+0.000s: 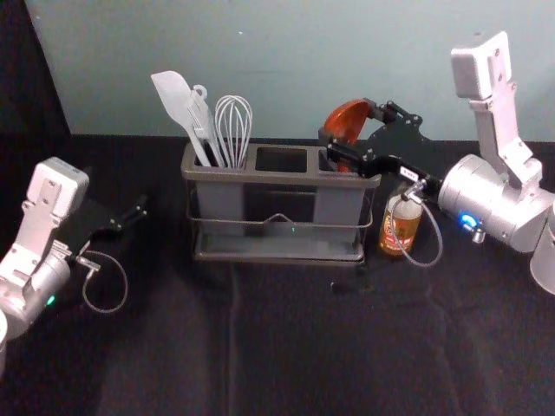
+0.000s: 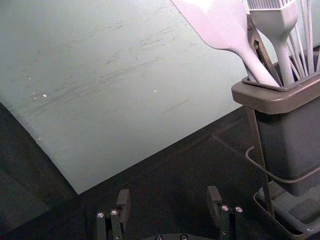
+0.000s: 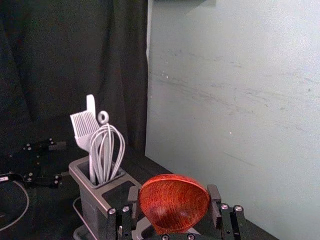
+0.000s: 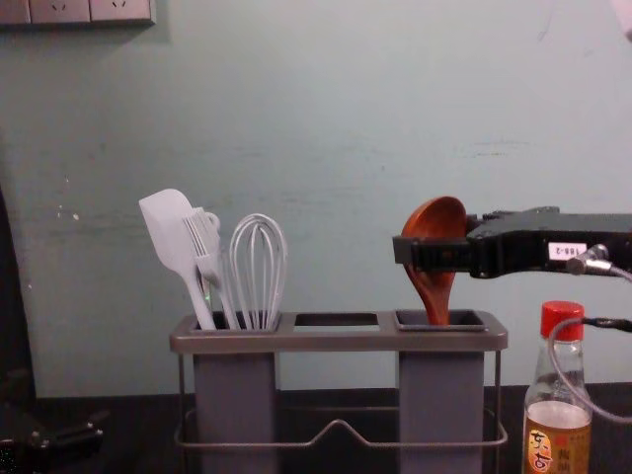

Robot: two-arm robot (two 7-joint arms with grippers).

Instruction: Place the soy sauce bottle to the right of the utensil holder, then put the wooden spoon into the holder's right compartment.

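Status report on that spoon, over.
Right end effector gripping wooden spoon, handle in right compartment of holder. Left end effector open, left of holder. Soy sauce bottle right of holder. No visible obstruction.

Reddish spoon (image 4: pixel 434 222) – bowl up – is reaching into the gray holder's (image 4: pixel 336 342) right compartment (image 4: pixel 439 405); red-capped bottle (image 4: pixel 573 444) is standing upright, just right.

In the left wrist view, a tilted spatula (image 2: pixel 220 27), a brush (image 2: pixel 278 22) and a whisk (image 2: pixel 306 40) are contained in the utensil holder (image 2: pixel 270 100). The left gripper's (image 1: pixel 130 217) fingers (image 2: pixel 123 205) are spread apart.
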